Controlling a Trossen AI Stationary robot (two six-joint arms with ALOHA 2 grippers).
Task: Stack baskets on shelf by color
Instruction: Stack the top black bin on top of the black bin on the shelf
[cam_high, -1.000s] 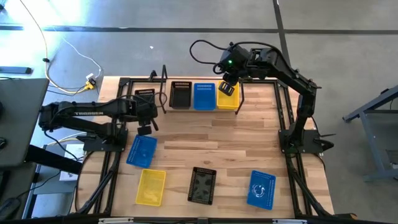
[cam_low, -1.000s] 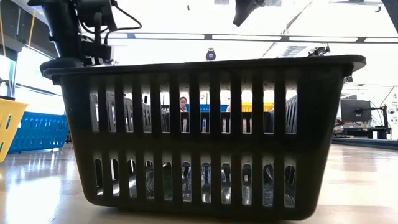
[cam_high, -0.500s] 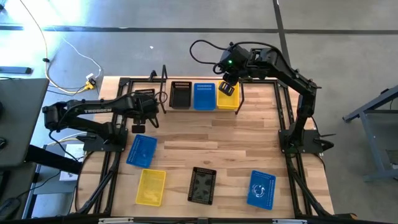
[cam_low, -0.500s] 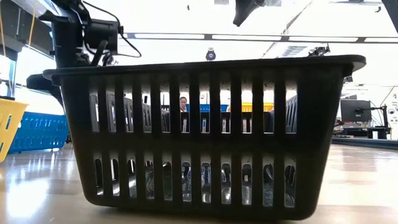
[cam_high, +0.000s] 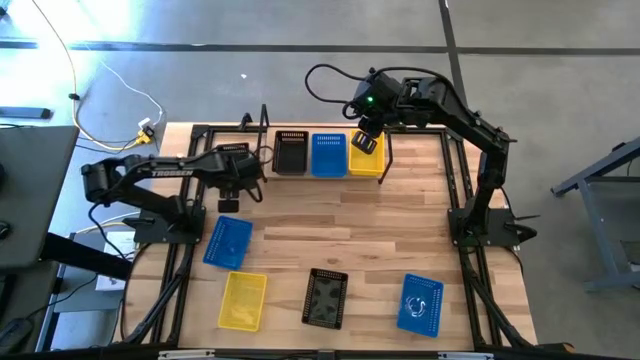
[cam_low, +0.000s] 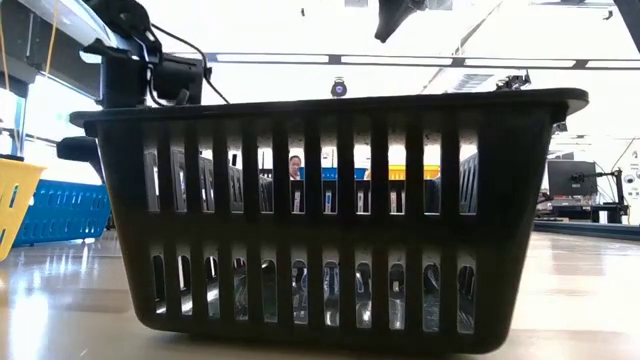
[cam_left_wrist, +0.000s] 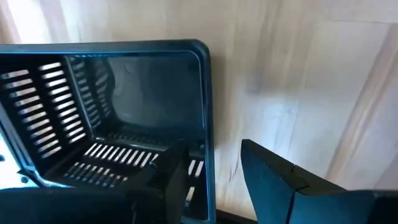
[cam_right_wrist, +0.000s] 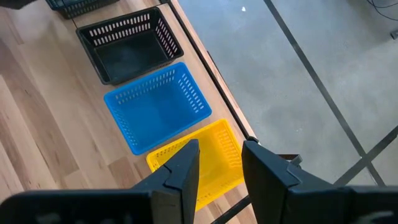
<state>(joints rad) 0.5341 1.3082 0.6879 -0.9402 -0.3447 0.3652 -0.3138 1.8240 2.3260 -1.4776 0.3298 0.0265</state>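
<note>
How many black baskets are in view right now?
3. The first black basket sits in the back row beside the blue basket. The second black basket is further left, at the left gripper. The third black basket lies near the front edge. Nested ones could be hidden.

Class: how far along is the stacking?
Done: black basket, blue basket and yellow basket sit on the shelf. In hand: left gripper, open, straddles second black basket's wall; right gripper hovers open above the yellow basket. Left: two blue, one yellow, one black on the table.
</note>
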